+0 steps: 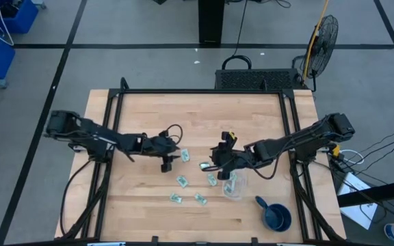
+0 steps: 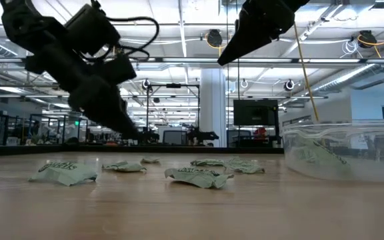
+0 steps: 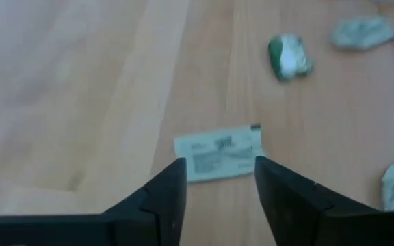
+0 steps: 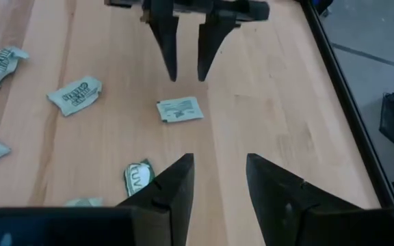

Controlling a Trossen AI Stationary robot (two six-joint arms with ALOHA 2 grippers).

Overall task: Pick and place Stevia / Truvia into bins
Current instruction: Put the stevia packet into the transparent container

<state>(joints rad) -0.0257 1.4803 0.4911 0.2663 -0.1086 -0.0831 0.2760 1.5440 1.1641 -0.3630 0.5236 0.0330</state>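
Left gripper [image 1: 168, 164] hangs open just beside a white packet [image 3: 219, 153] — its wrist view shows the packet lying flat just beyond the fingertips, unpinched. Right gripper [image 1: 214, 162] is also open, empty, near the clear container [image 1: 234, 186]. The high and low views show a packet inside the container [image 2: 322, 155] — others are scattered on the table [image 1: 142, 205].

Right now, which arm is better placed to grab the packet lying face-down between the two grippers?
Left, probably. The left gripper hangs open just short of that white packet, fingers pointing towards it. The right gripper is open too, but it sits back from the packet, nearer the clear container.
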